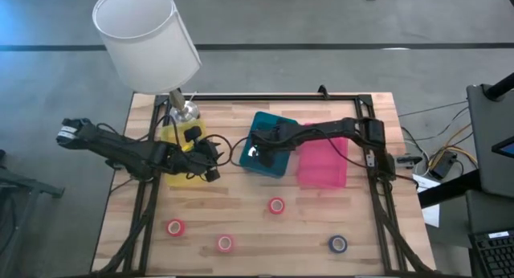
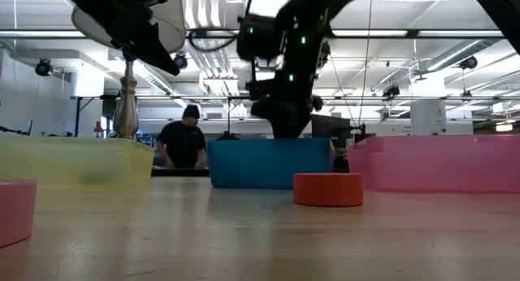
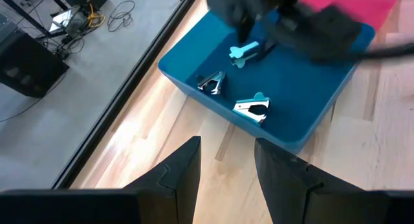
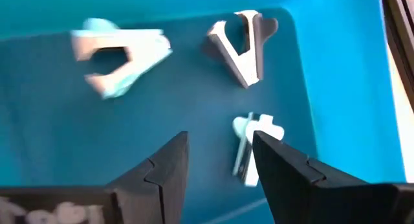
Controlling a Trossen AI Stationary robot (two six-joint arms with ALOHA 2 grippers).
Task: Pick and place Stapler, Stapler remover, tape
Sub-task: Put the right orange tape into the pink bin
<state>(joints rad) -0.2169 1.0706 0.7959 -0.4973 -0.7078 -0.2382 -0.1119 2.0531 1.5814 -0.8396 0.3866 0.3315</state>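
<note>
Under the right gripper [image 4: 217,162], whose fingers stand apart and empty, three pale metal staple removers [image 4: 249,146] lie in the blue plastic bin [image 1: 265,145]; four small tape rolls [image 1: 276,205] remain on the table, unplaced.

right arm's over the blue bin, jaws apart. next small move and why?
Probably lift the right gripper straight up out of the blue bin. Its fingers are open and three staple removers lie loose on the bin floor, so that drop looks done; tape rolls still wait.
</note>
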